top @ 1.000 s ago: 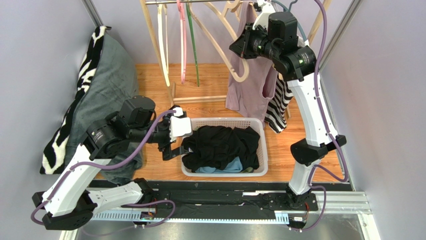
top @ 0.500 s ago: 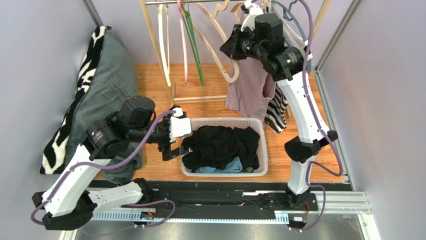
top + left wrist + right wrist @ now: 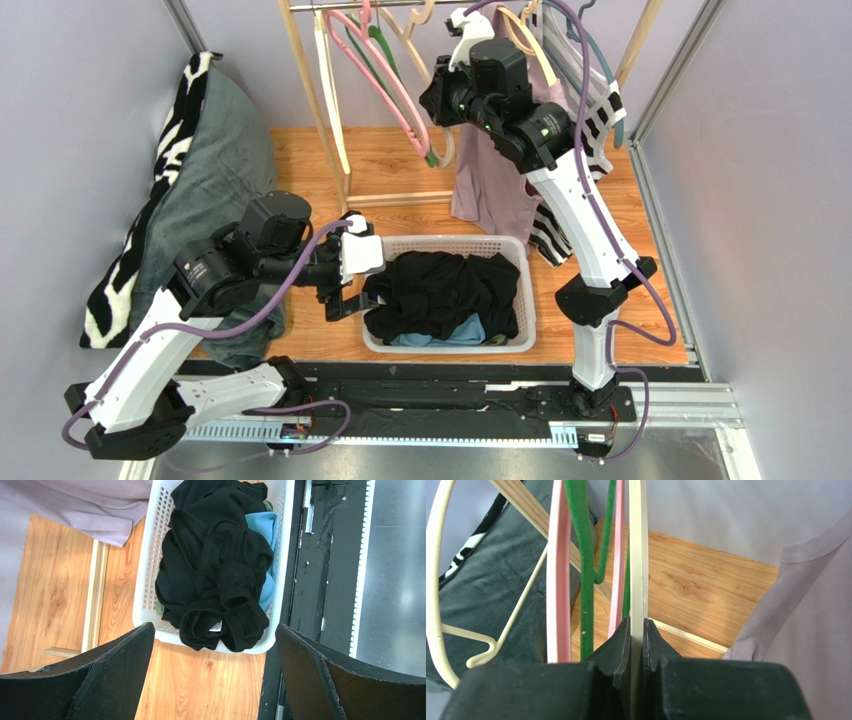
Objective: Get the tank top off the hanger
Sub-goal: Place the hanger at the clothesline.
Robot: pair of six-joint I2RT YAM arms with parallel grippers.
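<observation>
Both mine: right gripper (image 3: 636, 630) pinches the cream hanger (image 3: 638, 555), tank top (image 3: 816, 610) at three o'clock; left gripper (image 3: 212, 630) gapes empty.

Light falls bright and even from overhead in all my views, with only faint, soft shadows. In my left wrist view the steel desk surface (image 3: 395, 555) glares pale, while the black clothing (image 3: 215, 575) swallows nearly all detail. Close to the lens, my right claw (image 3: 636, 645) and the cream hanger (image 3: 638, 555) look slightly soft. The top view is sharp.
</observation>
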